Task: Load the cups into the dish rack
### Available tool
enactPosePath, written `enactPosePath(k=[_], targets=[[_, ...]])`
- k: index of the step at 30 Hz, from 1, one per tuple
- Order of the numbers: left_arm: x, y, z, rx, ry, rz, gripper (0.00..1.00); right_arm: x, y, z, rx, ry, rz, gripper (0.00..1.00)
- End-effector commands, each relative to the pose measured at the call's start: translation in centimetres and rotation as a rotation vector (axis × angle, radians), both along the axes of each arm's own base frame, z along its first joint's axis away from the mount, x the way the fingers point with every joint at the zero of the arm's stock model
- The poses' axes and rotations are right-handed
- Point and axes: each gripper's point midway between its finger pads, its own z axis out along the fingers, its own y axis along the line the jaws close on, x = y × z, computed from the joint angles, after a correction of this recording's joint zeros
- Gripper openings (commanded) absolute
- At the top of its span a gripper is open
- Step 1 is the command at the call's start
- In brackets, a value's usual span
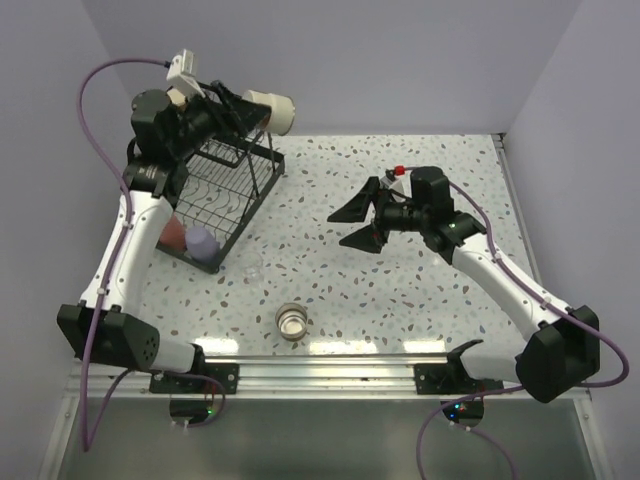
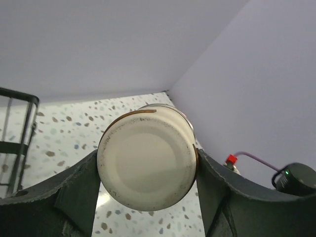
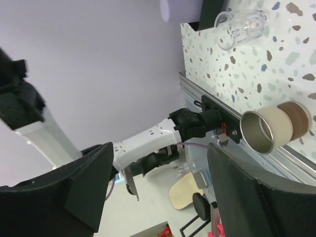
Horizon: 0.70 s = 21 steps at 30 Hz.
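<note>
Fingers [image 2: 74,192] of my left gripper [image 1: 245,108] clamp the tan cup [image 2: 145,158] sideways, arm raised by the far corner of the dish rack [image 1: 225,195]; my right gripper [image 1: 353,225] hovers wide open, empty, over the table [image 1: 400,290].

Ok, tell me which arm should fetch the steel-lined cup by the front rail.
Right. The right gripper hangs open and empty over the table, free to reach the steel-lined cup. The left gripper is shut on a cream cup above the dish rack, so it is busy.
</note>
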Motion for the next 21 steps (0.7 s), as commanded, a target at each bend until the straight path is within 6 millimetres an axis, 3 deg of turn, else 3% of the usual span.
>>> enactPosePath(k=[1, 2, 3, 5, 7, 8, 9, 12, 21], targets=[[2.6, 2.7, 0.0, 0.217, -0.002, 0.135, 0.0, -0.7, -0.7, 0.0, -0.035, -0.028, 0.019, 0.79], [3.0, 3.1, -0.3, 0.242, 0.024, 0.156, 0.0, -0.8, -0.8, 0.1, -0.044, -0.036, 0.022, 0.79], [4.1, 3.5, 1.0, 0.259, 0.002, 0.181, 0.0, -0.7, -1.0, 0.1, -0.05, -0.04, 0.018, 0.79], [5.4, 5.2, 0.4, 0.345, 0.032, 0.264, 0.0, -0.8, -1.2, 0.2, -0.062, -0.052, 0.023, 0.79], [7.7, 7.1, 1.4, 0.416, 0.031, 0.372, 0.0, -0.8, -1.4, 0.2, -0.069, -0.056, 0.021, 0.79], [7.8, 7.9, 0.1, 0.493, 0.075, 0.385, 0.0, -0.9, -1.5, 0.0, -0.074, -0.053, 0.023, 0.79], [9.3, 8.4, 0.8, 0.524, 0.069, 0.417, 0.0, -1.0, -1.6, 0.1, -0.075, -0.059, 0.022, 0.79], [10.3, 11.9, -0.8, 0.61, 0.124, 0.578, 0.0, -0.9, -1.7, -0.2, -0.078, -0.054, 0.02, 0.78], [12.4, 14.5, -5.1, 0.725, 0.237, 0.689, 0.0, -0.7, -1.7, -0.3, -0.093, -0.064, 0.034, 0.77]])
